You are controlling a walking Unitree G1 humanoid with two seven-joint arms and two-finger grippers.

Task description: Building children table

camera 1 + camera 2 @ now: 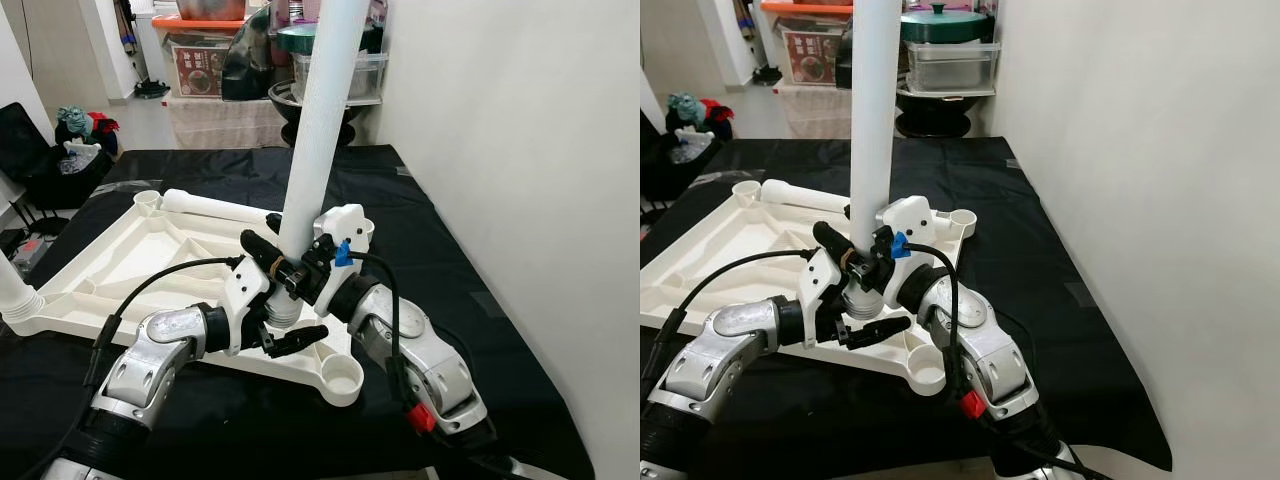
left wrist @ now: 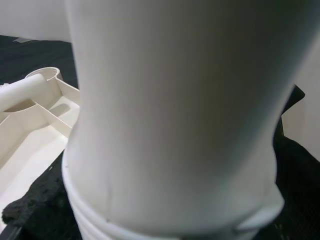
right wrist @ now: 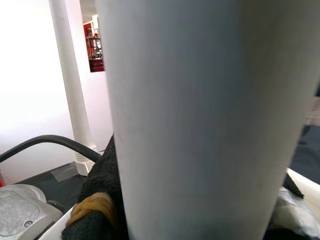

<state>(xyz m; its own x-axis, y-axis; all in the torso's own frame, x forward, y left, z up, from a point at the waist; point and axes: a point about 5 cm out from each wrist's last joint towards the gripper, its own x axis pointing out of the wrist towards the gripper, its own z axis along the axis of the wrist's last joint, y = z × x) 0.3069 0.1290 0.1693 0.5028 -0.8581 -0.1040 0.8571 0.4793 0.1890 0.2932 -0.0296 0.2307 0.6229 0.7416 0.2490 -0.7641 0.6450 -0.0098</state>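
The white children's table top lies upside down on a black cloth. Both grippers hold one white table leg upright over its near right part. The leg's threaded end sits just above the plastic, between the corner sockets. My left gripper is shut on the leg's lower end, one finger behind it and one in front. My right gripper is shut on the leg just above that. A second leg lies along the far rim. A third leg stands in the left corner.
A white wall runs close along the right of the black cloth. Storage boxes and pots are stacked behind the cloth. Bags and toys sit on the floor at the far left.
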